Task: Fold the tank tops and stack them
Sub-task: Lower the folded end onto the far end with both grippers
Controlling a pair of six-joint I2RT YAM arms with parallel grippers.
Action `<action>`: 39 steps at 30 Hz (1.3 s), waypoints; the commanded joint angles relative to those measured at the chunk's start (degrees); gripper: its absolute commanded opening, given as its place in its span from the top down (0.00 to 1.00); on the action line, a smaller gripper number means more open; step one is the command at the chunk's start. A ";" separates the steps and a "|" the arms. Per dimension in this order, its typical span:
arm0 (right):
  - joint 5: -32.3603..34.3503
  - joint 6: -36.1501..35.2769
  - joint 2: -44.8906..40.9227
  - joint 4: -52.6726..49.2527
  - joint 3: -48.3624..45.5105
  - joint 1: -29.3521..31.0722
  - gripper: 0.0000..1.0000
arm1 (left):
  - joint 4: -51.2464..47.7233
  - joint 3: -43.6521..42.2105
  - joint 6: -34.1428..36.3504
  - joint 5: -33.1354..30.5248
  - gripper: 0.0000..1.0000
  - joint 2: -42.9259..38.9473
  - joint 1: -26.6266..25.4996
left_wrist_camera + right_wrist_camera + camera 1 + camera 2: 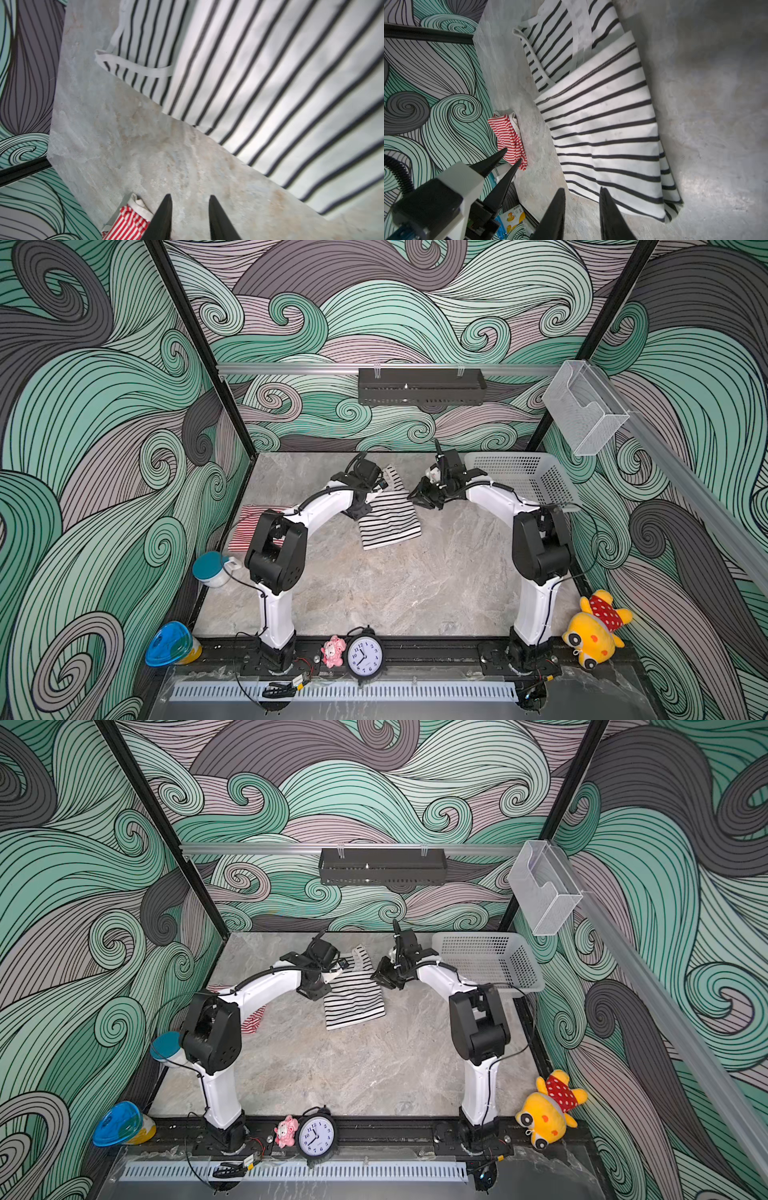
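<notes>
The black-and-white striped tank top [388,522] [353,1002] lies at the middle back of the table, its lower half folded up over the straps [602,135] [270,83]. The red-and-white tank top [245,526] [253,1021] lies folded at the left, partly hidden under my left arm [508,135] [126,220]. My left gripper [360,513] [190,197] [512,154] hangs open and empty above bare table at the striped top's left edge. At that top's right edge, my right gripper [419,499] [582,188] is also open and holds nothing.
A white perforated basket [536,481] stands at the back right. A teal-lidded cup [212,568] sits at the left edge. Along the front rail are a blue bowl [170,645], a pink toy [333,651], a clock [365,655] and a yellow plush [596,630].
</notes>
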 commanded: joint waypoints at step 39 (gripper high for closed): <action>5.93 8.54 -11.90 15.04 -37.70 12.83 0.82 | -7.20 -26.06 -6.35 9.71 0.72 -7.98 -11.42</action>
